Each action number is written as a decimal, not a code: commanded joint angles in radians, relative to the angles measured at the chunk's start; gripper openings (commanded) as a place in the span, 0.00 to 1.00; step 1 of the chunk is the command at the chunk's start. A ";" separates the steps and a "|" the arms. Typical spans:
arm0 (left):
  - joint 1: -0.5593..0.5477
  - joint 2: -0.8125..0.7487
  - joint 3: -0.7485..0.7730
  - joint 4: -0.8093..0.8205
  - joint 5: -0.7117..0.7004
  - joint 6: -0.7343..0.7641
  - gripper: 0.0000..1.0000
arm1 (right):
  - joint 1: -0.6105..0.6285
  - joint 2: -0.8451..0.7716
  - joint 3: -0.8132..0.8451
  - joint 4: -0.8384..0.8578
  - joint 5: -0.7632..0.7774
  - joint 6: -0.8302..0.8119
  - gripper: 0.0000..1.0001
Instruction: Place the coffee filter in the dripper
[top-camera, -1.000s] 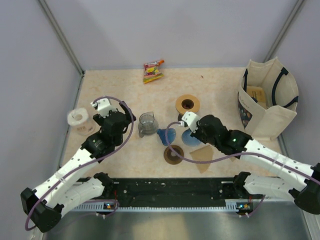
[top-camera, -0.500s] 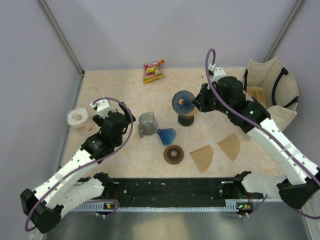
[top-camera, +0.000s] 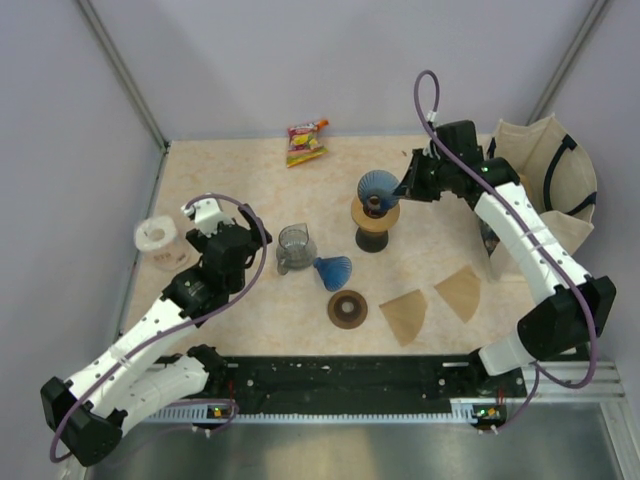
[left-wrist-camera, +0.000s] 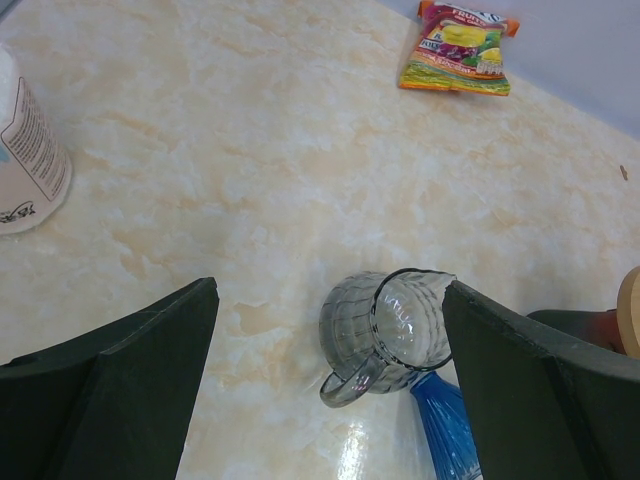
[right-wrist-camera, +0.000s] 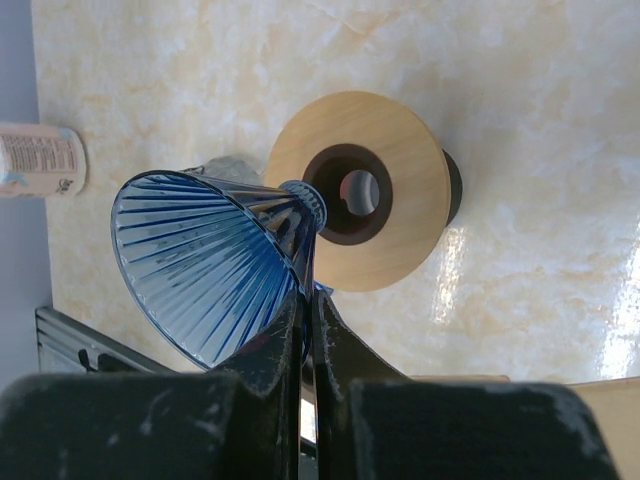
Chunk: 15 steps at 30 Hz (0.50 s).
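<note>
My right gripper is shut on the rim of a blue ribbed dripper, held tilted just above the wooden stand. In the right wrist view the dripper has its narrow end at the stand's hole, and the gripper pinches its wall. Two tan paper coffee filters lie flat on the table, front right. A second blue dripper lies on its side beside a glass pitcher. My left gripper hangs open near the pitcher, holding nothing.
A brown ring lies near the front. A snack packet sits at the back, a white roll at the left, and a cloth tote bag at the right edge.
My right arm has swung from the table's front to the back right, carrying the blue dripper to the wooden stand, where it now hangs tilted. The left arm has not moved.
</note>
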 joint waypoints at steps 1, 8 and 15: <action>0.001 0.003 -0.001 0.039 0.001 0.013 0.99 | -0.026 0.029 0.081 -0.007 -0.073 0.005 0.00; 0.000 0.005 -0.001 0.039 0.003 0.013 0.99 | -0.049 0.093 0.116 -0.034 -0.077 -0.015 0.00; 0.000 0.011 -0.001 0.041 0.009 0.017 0.99 | -0.049 0.147 0.142 -0.051 -0.048 -0.032 0.00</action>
